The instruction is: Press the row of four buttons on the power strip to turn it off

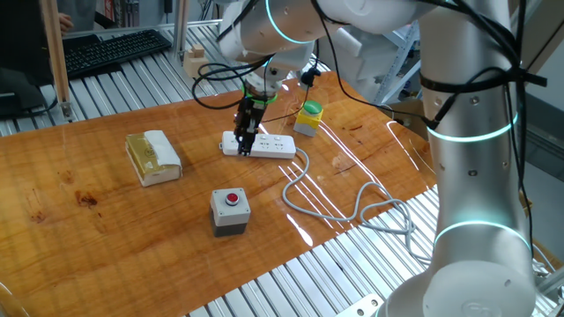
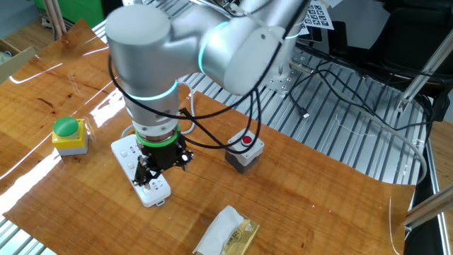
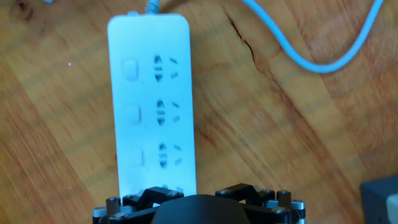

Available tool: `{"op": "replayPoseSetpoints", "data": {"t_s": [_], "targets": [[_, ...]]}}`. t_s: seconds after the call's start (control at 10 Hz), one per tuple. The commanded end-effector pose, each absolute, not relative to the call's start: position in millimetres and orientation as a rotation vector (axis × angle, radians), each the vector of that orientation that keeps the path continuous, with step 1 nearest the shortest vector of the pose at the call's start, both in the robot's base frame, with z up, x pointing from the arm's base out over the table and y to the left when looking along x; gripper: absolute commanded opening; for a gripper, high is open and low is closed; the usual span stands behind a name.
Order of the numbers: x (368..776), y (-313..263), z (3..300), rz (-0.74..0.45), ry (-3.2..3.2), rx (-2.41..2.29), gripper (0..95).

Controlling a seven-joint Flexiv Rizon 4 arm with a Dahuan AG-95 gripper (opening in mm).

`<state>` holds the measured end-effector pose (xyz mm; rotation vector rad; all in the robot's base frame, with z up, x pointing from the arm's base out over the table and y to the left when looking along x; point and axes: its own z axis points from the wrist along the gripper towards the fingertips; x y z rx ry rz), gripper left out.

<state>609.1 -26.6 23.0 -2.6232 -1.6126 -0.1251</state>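
The white power strip (image 1: 273,146) (image 2: 129,151) (image 3: 152,81) lies flat on the wooden table, its cable leaving from the end farthest from my hand. In the hand view three of the small square buttons (image 3: 132,114) show in a line down the strip's left side; the nearest part of the row is hidden under my hand. My gripper (image 1: 245,141) (image 2: 152,178) points straight down, low over the strip's cable-free end. Its black finger links (image 3: 199,205) stand wide apart, so it is open with nothing in it. Whether a fingertip touches the strip I cannot tell.
A grey box with a red button (image 1: 230,211) (image 2: 244,150) stands in front of the strip. A green knob on a yellow base (image 1: 309,117) (image 2: 69,134) and a tan-and-white block (image 1: 152,157) (image 2: 226,232) flank it. The grey-white cable (image 1: 352,207) (image 3: 298,50) loops toward the table edge.
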Motion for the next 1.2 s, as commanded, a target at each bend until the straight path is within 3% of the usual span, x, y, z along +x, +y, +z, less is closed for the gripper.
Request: {"op": "replayPoseSetpoints", "data": {"t_s": [0.1,1.2], "targets": [[608.8,-27.6,24.4,-0.125,-1.612,-2.621,95.0],[618.2,-28.8,18.2,-0.135,-1.597,-2.639,95.0]]}}
